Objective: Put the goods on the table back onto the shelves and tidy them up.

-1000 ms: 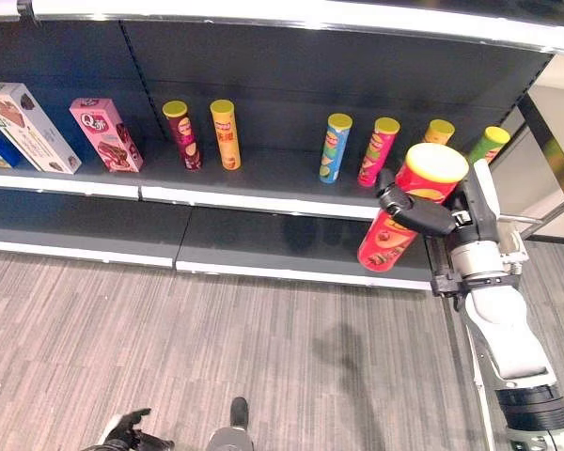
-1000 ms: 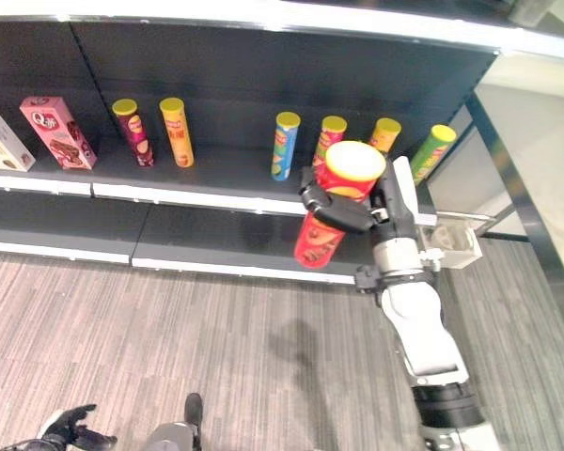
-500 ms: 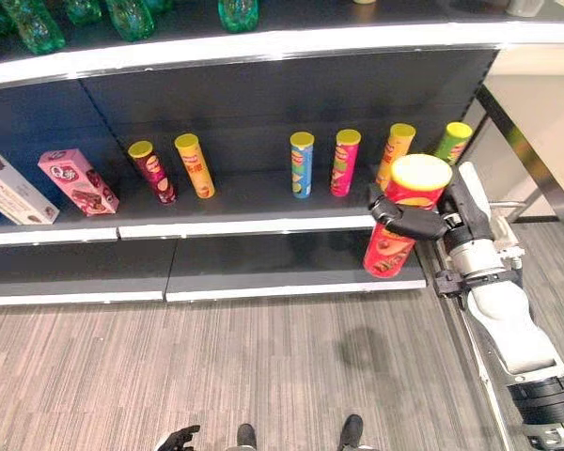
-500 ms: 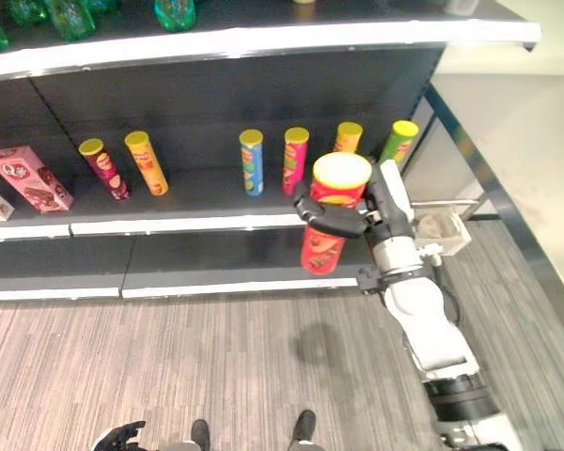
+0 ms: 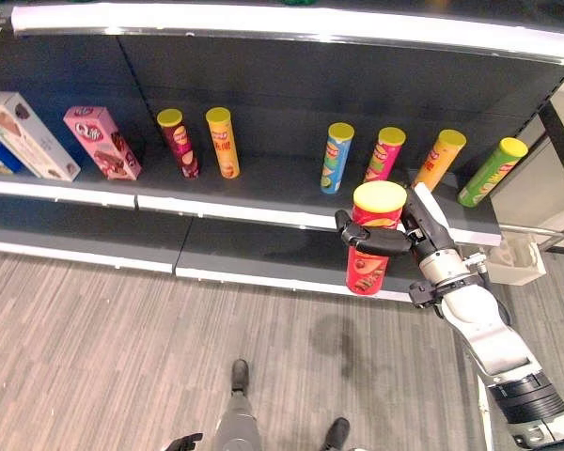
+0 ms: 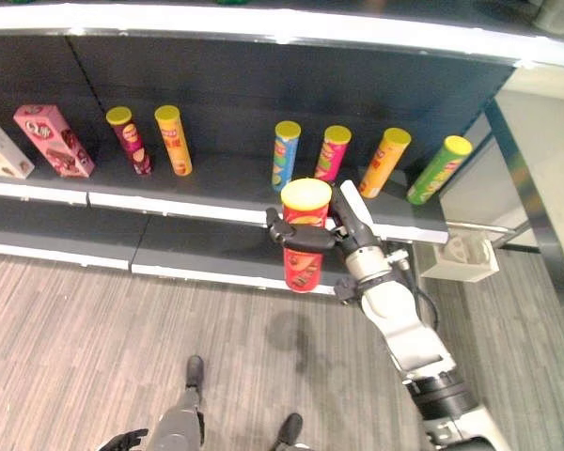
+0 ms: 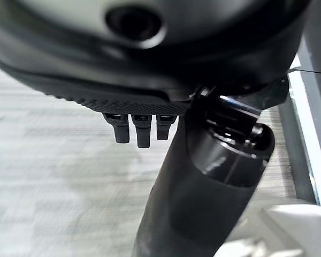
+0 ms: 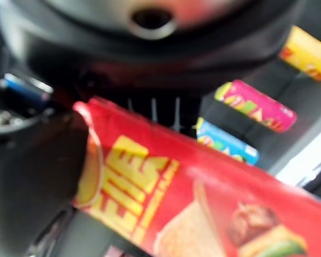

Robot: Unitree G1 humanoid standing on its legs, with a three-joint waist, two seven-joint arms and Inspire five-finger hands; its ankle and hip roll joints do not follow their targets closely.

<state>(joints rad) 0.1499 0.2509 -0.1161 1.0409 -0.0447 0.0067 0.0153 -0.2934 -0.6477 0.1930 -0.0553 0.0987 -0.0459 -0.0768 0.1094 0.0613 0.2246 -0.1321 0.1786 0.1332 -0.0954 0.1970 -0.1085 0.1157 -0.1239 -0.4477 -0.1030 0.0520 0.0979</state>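
Right hand (image 5: 409,242) curls its fingers round a red can (image 5: 369,241) with a yellow lid, upright, in front of the shelf (image 5: 263,183) edge, near the right end. Behind it stand blue (image 5: 336,158), pink (image 5: 383,155), orange (image 5: 440,160) and green cans (image 5: 492,172). Left hand (image 7: 140,127) hangs low over the floor, fingers relaxed, holding nothing.

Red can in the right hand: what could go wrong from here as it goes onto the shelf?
The red can is held in front of the shelf by the right hand, close to the blue can and pink can; pushing in could topple them. The nearby cans stand upright, with a wide gap left of the blue can.
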